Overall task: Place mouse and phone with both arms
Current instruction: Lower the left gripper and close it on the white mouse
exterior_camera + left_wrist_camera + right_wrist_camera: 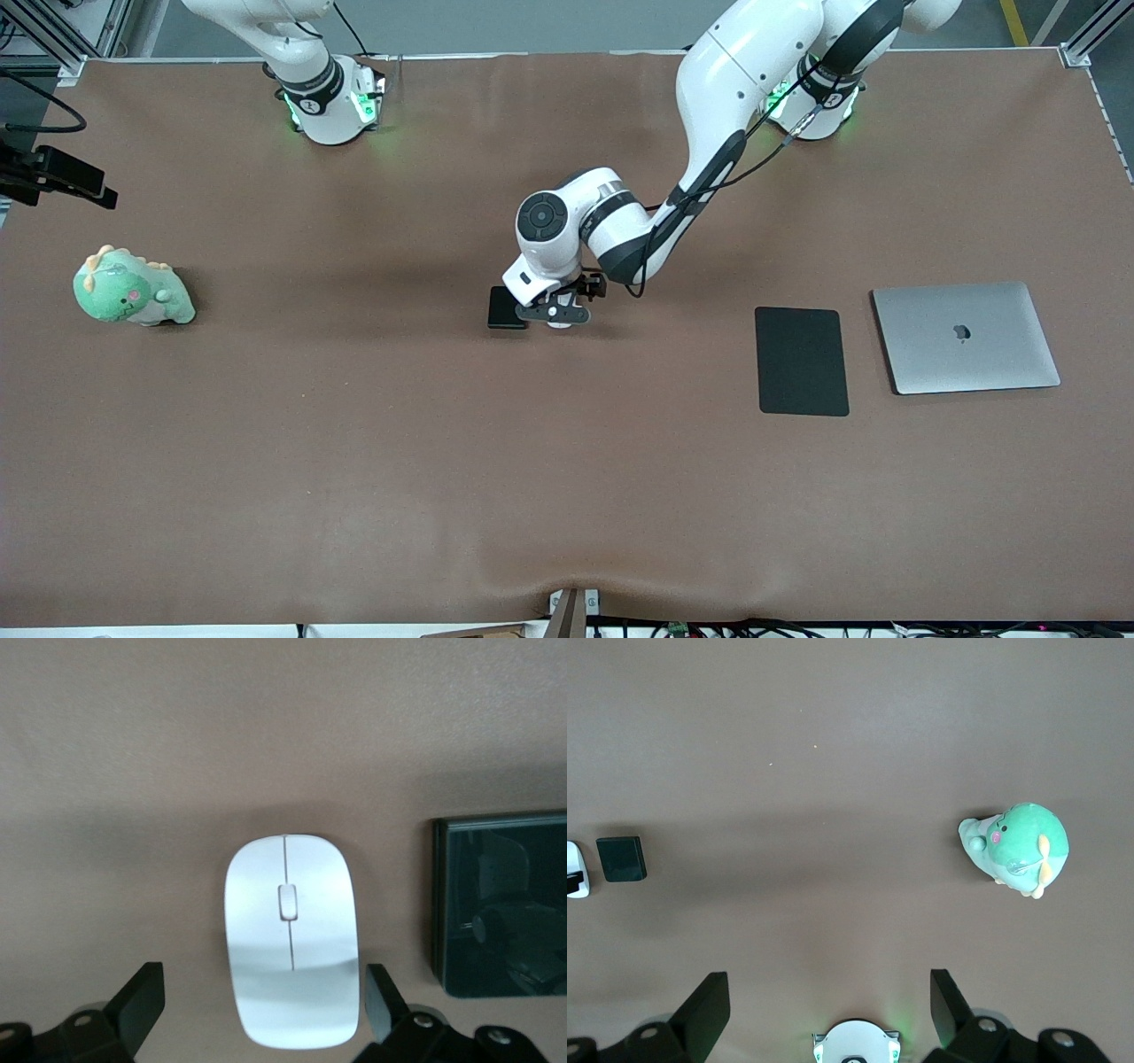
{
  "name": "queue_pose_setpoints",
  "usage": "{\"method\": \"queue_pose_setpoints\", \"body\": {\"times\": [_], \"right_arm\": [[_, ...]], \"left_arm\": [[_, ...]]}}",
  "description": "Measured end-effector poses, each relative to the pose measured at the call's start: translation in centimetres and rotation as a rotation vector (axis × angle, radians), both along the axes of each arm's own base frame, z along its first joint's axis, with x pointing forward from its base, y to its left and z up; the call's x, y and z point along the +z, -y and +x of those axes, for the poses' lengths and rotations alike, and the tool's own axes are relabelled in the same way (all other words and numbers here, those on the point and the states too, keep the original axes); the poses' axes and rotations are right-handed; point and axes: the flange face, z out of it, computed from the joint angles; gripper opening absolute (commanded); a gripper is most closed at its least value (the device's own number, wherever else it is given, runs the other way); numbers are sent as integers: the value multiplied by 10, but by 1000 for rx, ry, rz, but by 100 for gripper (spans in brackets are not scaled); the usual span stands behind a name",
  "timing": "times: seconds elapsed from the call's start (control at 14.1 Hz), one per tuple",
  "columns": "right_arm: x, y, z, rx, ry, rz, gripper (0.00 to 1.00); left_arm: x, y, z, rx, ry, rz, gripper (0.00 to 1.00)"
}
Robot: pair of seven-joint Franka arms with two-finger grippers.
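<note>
Left tool (pixel 266 1010) spread, straddling mouse (pixel 291 939) across its width, phone (pixel 500 904) just beside; right tool (pixel 830 1014) spread, waiting.

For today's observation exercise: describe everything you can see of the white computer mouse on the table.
The mouse is a small, flat white oval with a glossy, plastic-looking shell, a thin grey line down its middle and a small scroll button on that line. It lies flat on the brown table, near the middle, beside the black phone without touching it. The left gripper hangs over it, fingers open on either side; nothing grips it.
</note>
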Motion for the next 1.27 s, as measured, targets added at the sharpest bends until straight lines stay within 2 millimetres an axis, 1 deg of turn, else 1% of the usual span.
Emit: {"method": "queue_pose_setpoints", "body": {"times": [0.49,0.57,0.64,0.71,1.06,1.27], "right_arm": [[-1,-1,0,1,-1,0,100],[-1,-1,0,1,-1,0,100],[-1,-1,1,1,-2,0,100],[-1,-1,1,1,-2,0,100],[-3,-1,2,1,-5,0,100],[-10,-1,6,3,-18,1,100]], "left_arm": [[-11,2,0,35,18,-7,100],[-13,2,0,45,23,-6,75],[-14,2,1,50,28,-7,25],[-15,2,0,51,31,-6,0],[-15,4,0,71,37,-5,0],[-13,4,1,72,41,-10,0]]}}
